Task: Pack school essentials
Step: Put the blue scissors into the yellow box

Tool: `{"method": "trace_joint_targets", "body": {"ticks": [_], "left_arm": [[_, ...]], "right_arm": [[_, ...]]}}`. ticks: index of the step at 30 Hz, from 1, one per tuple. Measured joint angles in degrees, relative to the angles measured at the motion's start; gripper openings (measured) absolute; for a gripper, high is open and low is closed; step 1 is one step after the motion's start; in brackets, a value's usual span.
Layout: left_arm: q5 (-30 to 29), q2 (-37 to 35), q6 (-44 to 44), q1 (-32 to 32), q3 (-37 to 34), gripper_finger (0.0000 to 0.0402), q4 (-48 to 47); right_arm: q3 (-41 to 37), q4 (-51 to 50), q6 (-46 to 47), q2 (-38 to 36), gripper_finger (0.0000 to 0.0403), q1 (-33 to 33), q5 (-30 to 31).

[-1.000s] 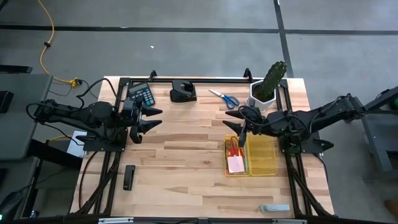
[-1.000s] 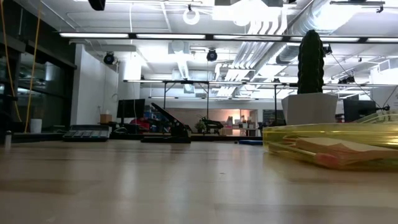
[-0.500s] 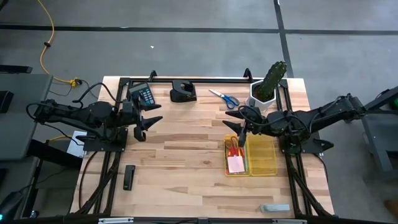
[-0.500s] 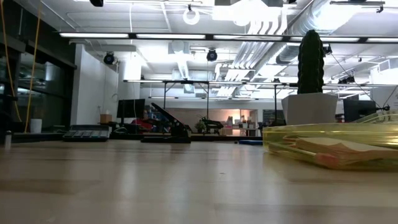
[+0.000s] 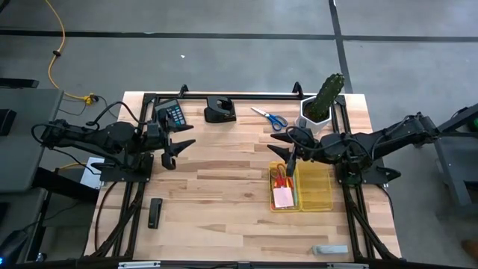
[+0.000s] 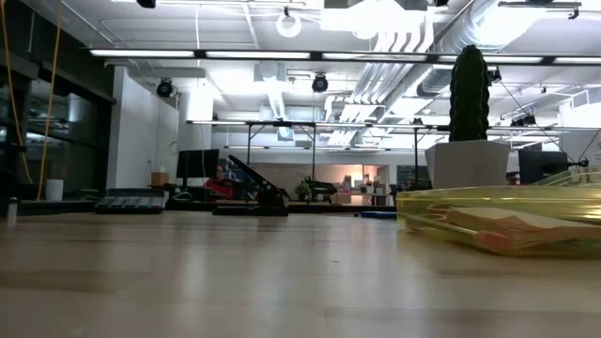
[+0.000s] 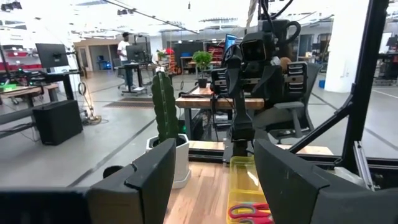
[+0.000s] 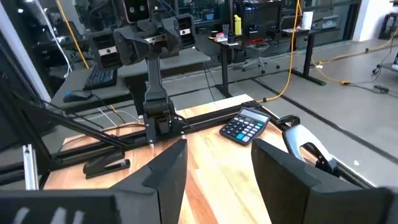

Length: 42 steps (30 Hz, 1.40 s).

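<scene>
The left claw (image 5: 178, 149) hangs open over the left side of the wooden worktop (image 5: 224, 194). The right claw (image 5: 282, 147) hangs open high over the table, on the far side of the clear yellow plastic tray (image 5: 317, 190), right of the middle. The red-handled scissors (image 5: 279, 178) and square pink sticky pad (image 5: 282, 197) lie in the tray. The blue-handled scissors (image 5: 269, 117) lie near the top, beside the green cactus in a white pot (image 5: 323, 101).

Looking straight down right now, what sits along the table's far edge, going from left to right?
Calculator → black hole punch → blue scissors → cactus.
</scene>
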Motion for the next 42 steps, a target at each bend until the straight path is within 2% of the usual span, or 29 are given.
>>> {"method": "trace_joint_targets", "body": {"ticks": [7, 13, 15, 21, 25, 33, 39, 42], "left_arm": [[-1.2, 0.0, -0.1, 0.0, 0.0, 0.0205, 0.0], [-1.3, 0.3, -0.2, 0.0, 0.0, 0.0205, 0.0], [-1.6, 0.3, -0.2, 0.0, 0.0, 0.0205, 0.0], [-2.4, 0.7, -1.7, 0.0, 0.0, 0.0205, 0.0], [-2.6, 0.7, -2.6, 0.0, 0.0, 0.0205, 0.0], [-2.7, 0.7, -3.9, 0.0, 0.0, 0.0205, -0.1], [-2.7, 0.7, -4.6, 0.0, 0.0, 0.0205, -0.8], [-2.7, 0.7, -4.6, 0.0, 0.0, 0.0205, -0.9]], "right_arm": [[0.0, -0.2, 8.9, 1.7, 0.0172, -3.9, 0.5], [3.5, -3.0, 13.6, 10.7, 0.0172, -11.4, -2.3], [7.7, -8.8, 15.0, 14.7, 0.0172, -14.2, -2.5], [24.3, -38.9, 24.3, 28.3, 0.0172, -23.5, -4.5], [30.7, -48.5, 27.5, 36.5, 0.0172, -27.9, -8.3], [33.3, -51.7, 29.4, 46.8, 0.0172, -34.2, -15.5], [33.3, -52.2, 30.5, 50.1, 0.0172, -38.5, -21.1], [33.3, -52.4, 30.5, 50.8, 0.0172, -39.9, -21.3]]}}
